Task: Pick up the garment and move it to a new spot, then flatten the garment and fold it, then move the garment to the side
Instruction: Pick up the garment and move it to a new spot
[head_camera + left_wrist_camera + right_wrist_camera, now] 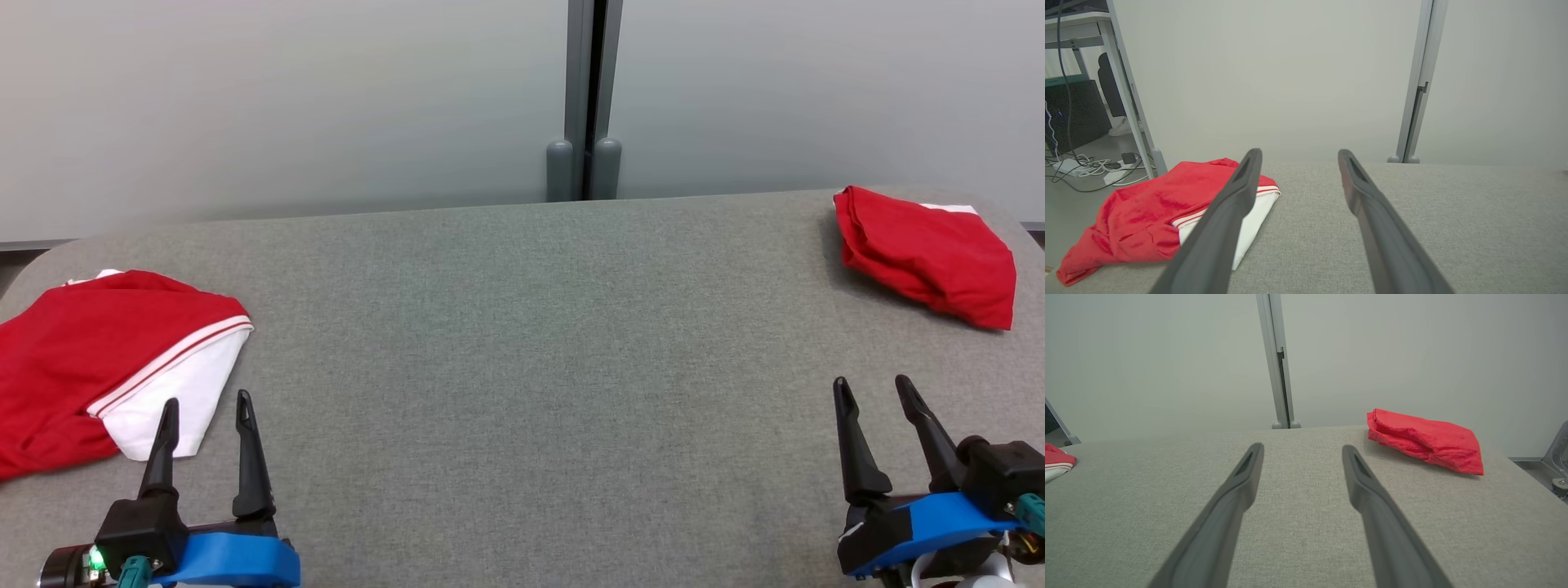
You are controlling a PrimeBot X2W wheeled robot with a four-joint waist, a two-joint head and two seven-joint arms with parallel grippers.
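A rumpled red garment with a white panel and red-white stripe trim [90, 359] lies at the table's left edge, partly hanging over it [1139, 212]. My left gripper [206, 400] stands open just right of its white corner, with nothing between its fingers [1299, 152]. A second red garment [931, 253], folded into a compact bundle, rests at the far right corner [1425, 439]. My right gripper [873, 382] is open and empty near the front right, well short of that bundle [1301, 446].
The grey fabric-covered table [522, 327] stretches wide between the two garments. A pale partition wall with a vertical post [586, 98] stands behind it. Left of the table are a desk frame [1126, 94], cables and a power strip [1090, 169] on the floor.
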